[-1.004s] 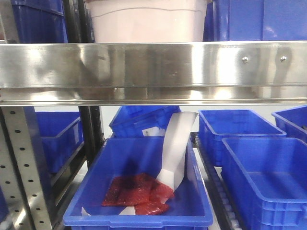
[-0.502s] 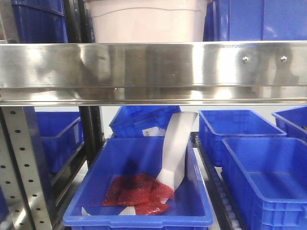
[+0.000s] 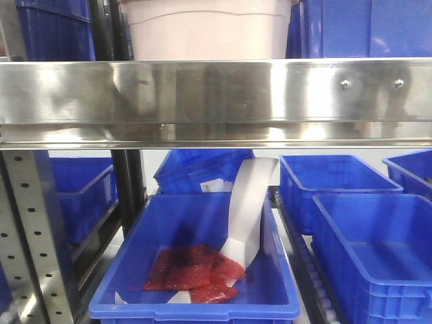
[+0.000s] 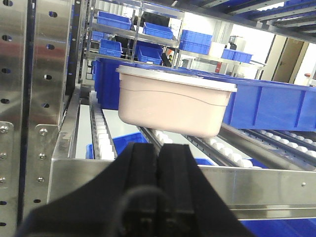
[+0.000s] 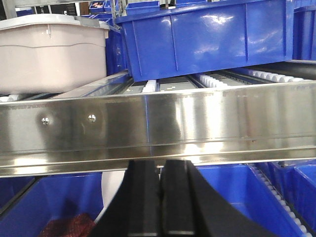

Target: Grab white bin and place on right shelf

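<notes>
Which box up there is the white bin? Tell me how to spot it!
Find the shiny steel shelf rail. Sitting just above it on the rollers is the white bin, between blue crates. It's the only pale pinkish tub, with rounded corners.

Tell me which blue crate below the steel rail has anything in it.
The near-centre blue crate, right under the white bin. It holds red mesh bags and a curled white sheet; the blue crates to its right look empty.

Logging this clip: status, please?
Left end effector shut, empty; right end effector likewise. Pinkish-white plastic bin on roller shelf, ungrasped. Shiny steel front rail crosses ahead of both.
</notes>
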